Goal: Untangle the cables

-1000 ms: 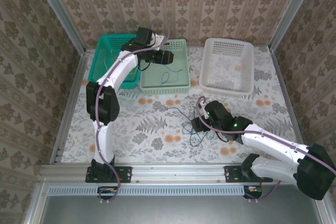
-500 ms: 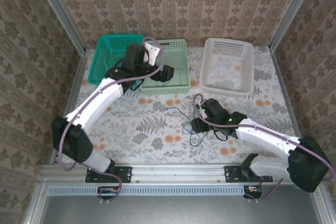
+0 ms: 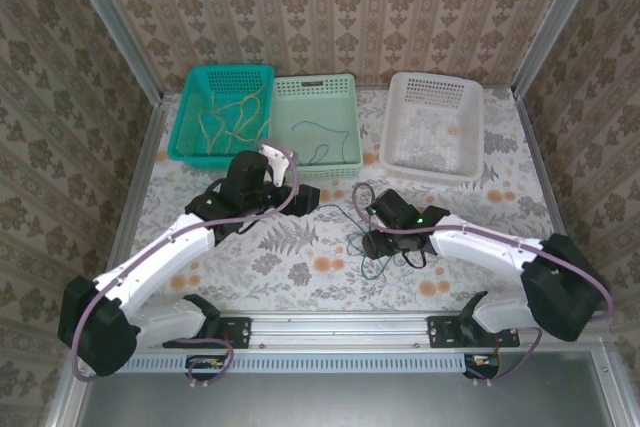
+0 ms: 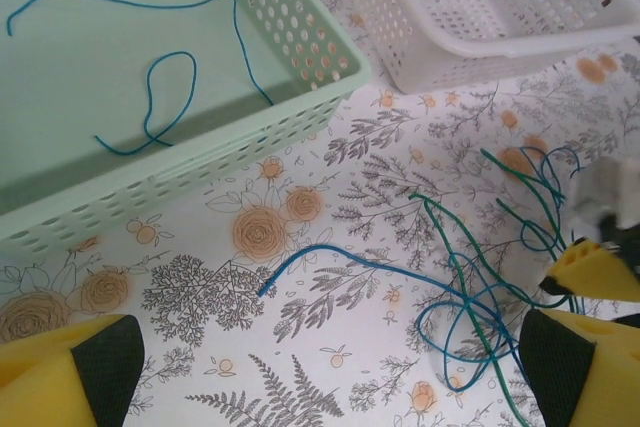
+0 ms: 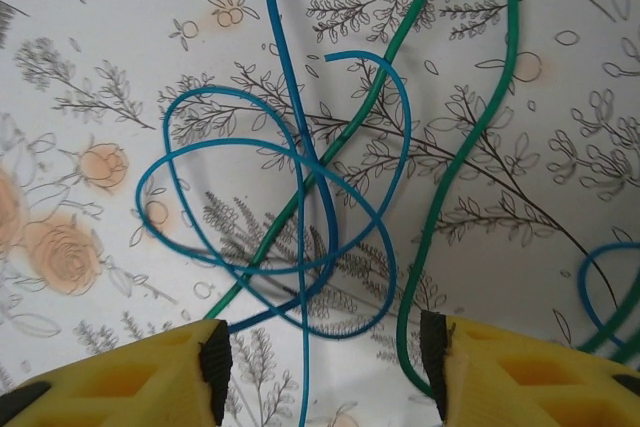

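A tangle of blue and green cables (image 3: 368,252) lies on the flowered table. My right gripper (image 3: 370,240) hovers right over it. In the right wrist view its jaws (image 5: 325,377) stand open, astride a blue loop (image 5: 300,197) and a green strand (image 5: 450,177). My left gripper (image 3: 318,199) is just left of the tangle, wide open and holding nothing (image 4: 320,382). A free blue cable end (image 4: 300,262) points toward it, with the knot (image 4: 480,317) to its right. One blue cable (image 4: 150,97) lies alone in the mint basket (image 3: 345,152).
A teal basket (image 3: 190,112) at the back left holds yellow cables (image 3: 230,117). A white basket (image 3: 432,162) stands at the back right. The mint basket's wall (image 4: 200,177) is close ahead of the left gripper.
The left arm has swung back from over the mint basket to above the table beside the tangle, jaws opened wide. The right gripper's jaws have narrowed a little and moved lower.
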Robot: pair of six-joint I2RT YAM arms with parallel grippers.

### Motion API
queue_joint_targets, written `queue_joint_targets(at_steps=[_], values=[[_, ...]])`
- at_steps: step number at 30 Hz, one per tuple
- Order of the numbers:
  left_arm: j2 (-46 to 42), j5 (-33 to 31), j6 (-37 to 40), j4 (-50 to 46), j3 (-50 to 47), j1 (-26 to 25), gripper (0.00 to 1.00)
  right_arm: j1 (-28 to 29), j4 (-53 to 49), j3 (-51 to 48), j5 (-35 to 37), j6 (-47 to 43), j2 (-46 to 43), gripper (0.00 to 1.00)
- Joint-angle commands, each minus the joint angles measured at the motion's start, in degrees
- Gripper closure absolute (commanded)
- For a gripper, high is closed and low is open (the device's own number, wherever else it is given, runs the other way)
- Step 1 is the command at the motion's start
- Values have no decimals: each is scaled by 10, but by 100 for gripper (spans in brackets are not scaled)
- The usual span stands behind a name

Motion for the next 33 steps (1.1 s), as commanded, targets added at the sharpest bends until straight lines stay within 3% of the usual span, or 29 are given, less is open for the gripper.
queue_joint_targets(at_steps=[1, 5, 15, 23, 28, 33], values=[[-24, -18, -21, 20, -10, -5, 0, 4, -6, 28, 27, -9, 44, 47], [-40, -19, -25, 13, -20, -8, 0, 3, 4, 39, 53, -9, 72, 54], [-73, -40, -33, 12, -49, -8, 0, 5, 1, 56, 59, -14, 61, 95], [-64, -30, -33, 22, -51, -9, 0, 9, -27, 73, 20, -10, -61, 100], [-66, 40, -19, 68, -62, -12, 0, 9, -65, 124, -26, -23, -122, 100], [-59, 68, -11, 83, -55, -27, 0, 8, -72, 162, -66, -24, -153, 100]])
